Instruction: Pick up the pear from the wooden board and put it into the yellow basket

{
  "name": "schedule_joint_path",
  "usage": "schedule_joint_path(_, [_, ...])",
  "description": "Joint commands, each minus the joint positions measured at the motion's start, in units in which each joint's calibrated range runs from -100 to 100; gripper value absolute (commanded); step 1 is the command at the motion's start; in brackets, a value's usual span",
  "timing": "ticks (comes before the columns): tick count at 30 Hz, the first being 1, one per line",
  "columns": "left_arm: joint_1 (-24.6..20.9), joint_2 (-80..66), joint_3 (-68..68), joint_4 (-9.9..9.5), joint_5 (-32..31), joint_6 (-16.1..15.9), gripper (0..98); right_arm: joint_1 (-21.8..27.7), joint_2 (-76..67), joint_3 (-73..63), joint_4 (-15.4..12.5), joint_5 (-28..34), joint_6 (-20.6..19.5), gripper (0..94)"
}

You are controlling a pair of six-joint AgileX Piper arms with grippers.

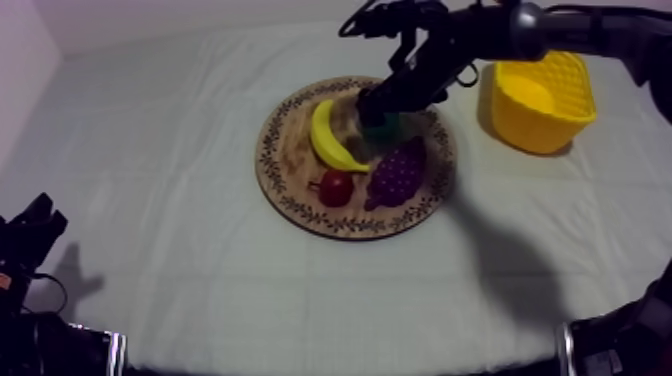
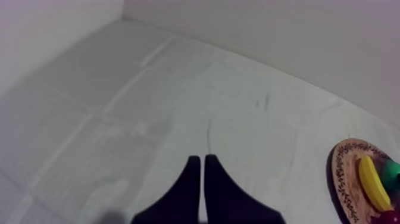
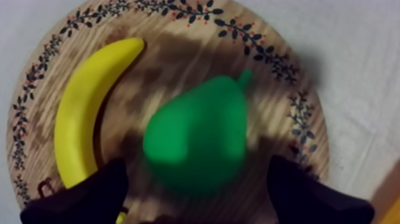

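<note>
Our right wrist view bares what the top view half hides: the pear (image 3: 196,140), smooth and green, lies on the board (image 3: 178,53) beside the banana (image 3: 83,107), between the spread fingers (image 3: 89,196) of our right gripper (image 3: 196,170), neither touching. Our left gripper (image 2: 199,170), pressed together, hangs over bare cloth (image 2: 178,89).

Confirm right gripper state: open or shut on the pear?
Open. The right gripper has its fingers wide apart either side of the pear, which lies on the wooden board.

Dim, purplish light — broad soft shadow on cloth (image 1: 510,270); corners darker.
</note>
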Motion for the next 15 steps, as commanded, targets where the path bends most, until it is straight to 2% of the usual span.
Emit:
schedule_joint_path(1, [0.01,-0.04,0.0,0.0,0.02,-0.01,0.1,-0.11,1.48,-1.3,0.11,0.54,-0.04,78.9])
schedule_joint_path(4, [0.01,-0.04,0.0,0.0,0.02,-0.01,0.1,-0.21,3.49,-3.45,0.2,1.23,0.0,74.3])
schedule_joint_path(11, [0.01,-0.04,0.0,0.0,0.02,-0.01,0.1,-0.3,6.11,-5.59,0.25,1.5,-0.09,54.2])
schedule_joint_path(15, [0.01,-0.04,0.0,0.0,0.02,-0.01,0.1,-0.23,6.33,-5.88,0.24,1.59,-0.11,47.7])
